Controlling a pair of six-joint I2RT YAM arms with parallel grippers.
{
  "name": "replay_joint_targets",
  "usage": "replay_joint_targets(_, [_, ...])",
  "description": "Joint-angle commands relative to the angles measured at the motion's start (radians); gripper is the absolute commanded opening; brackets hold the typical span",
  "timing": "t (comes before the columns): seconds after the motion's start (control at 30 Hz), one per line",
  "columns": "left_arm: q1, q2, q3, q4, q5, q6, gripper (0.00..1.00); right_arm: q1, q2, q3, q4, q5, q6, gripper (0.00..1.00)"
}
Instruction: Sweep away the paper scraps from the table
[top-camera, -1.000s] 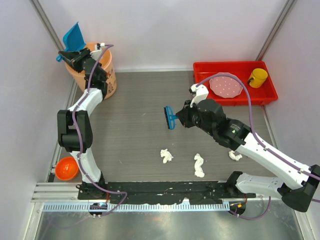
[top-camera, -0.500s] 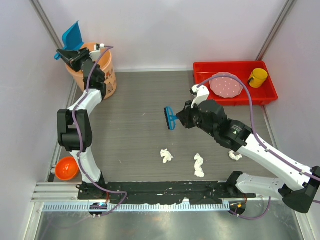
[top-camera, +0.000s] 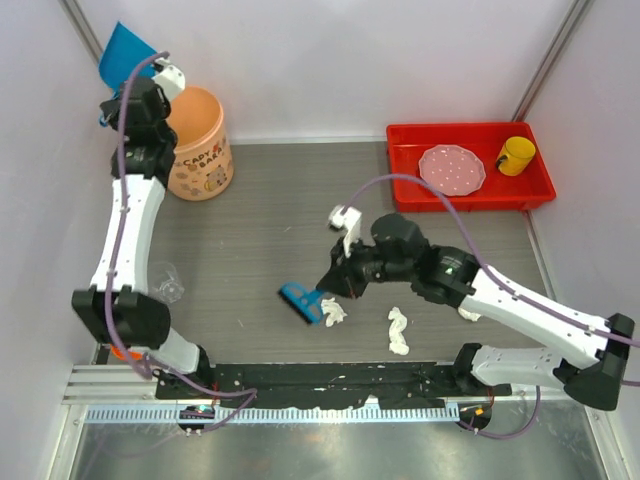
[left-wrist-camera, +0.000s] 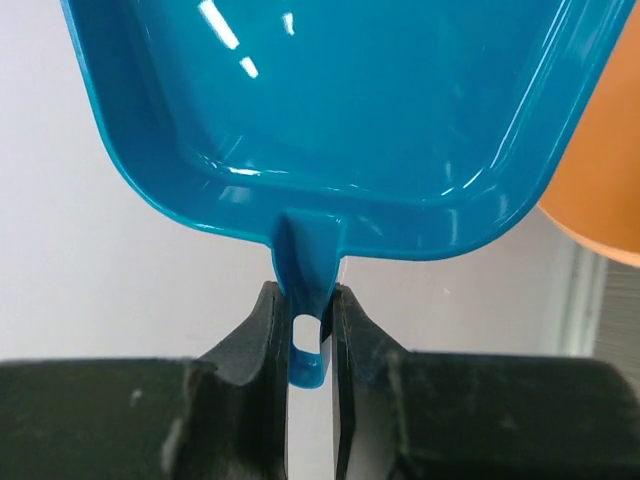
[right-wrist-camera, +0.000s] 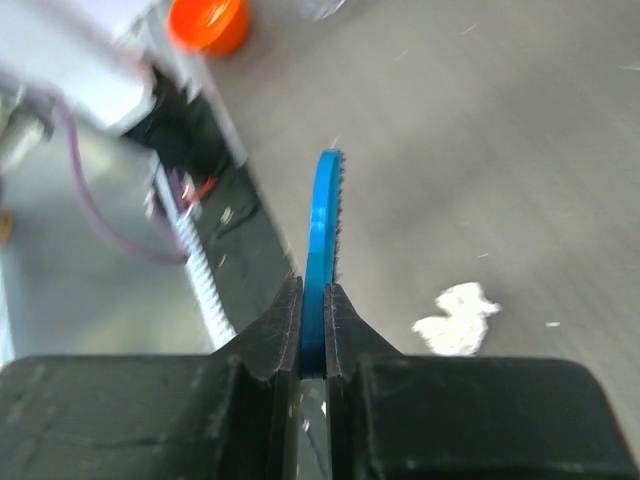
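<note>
**Brush high near the nearest scrap, dustpan far off**

The right gripper (top-camera: 326, 287) is clamped on the handle of the blue brush (top-camera: 299, 301). The brush head is held high over the surface (top-camera: 250, 230), just left of one of the paper scraps (top-camera: 333, 312). A second scrap (top-camera: 398, 330) and a third scrap (top-camera: 470, 313) lie further right.

The left gripper (left-wrist-camera: 308, 325) pinches the tab of the blue dustpan (left-wrist-camera: 340, 100), raised beside the orange bucket (top-camera: 200, 150), well apart from the scraps.

A good sweep likely needs the bristles touching the surface and short strokes herding the wads together. The dustpan's lip should be laid flat before anything is pushed in.
</note>
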Motion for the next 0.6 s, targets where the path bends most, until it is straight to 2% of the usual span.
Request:
replay_joint_targets(0.0, [0.001,-0.124,0.056,-0.462,0.189,-0.357,0.00,0.053,0.081,-0.026,-0.113,-0.196,-0.194,0.01])
replay_joint_targets(0.13, [0.001,-0.179,0.052,-0.669,0.384,-0.458,0.00,0.051,0.199,-0.042,-0.161,-0.115,-0.279,0.01])
replay_joint_targets(0.17, [0.001,-0.191,0.037,-0.747,0.478,-0.477,0.00,0.053,0.213,-0.048,-0.161,-0.088,-0.278,0.01])
replay_joint_targets(0.27, [0.001,-0.243,-0.012,-0.843,0.611,-0.520,0.00,0.041,0.233,-0.057,-0.162,0.112,-0.278,0.01])
replay_joint_targets(0.33, [0.001,-0.280,-0.067,-0.903,0.698,-0.532,0.00,-0.025,0.235,-0.069,-0.179,0.282,-0.279,0.01])
replay_joint_targets(0.43, [0.001,-0.316,-0.127,-0.932,0.762,-0.533,0.00,-0.126,0.216,-0.034,-0.279,0.362,-0.279,0.01])
replay_joint_targets(0.5, [0.001,-0.325,-0.154,-0.932,0.771,-0.532,0.00,-0.127,0.172,0.010,-0.320,0.309,-0.342,0.01])
replay_joint_targets(0.53, [0.001,-0.329,-0.176,-0.932,0.777,-0.532,0.00,-0.113,0.115,0.021,-0.323,0.163,-0.366,0.01])
replay_joint_targets(0.57, [0.001,-0.332,-0.189,-0.932,0.781,-0.530,0.00,-0.104,0.080,0.040,-0.328,0.103,-0.395,0.01])
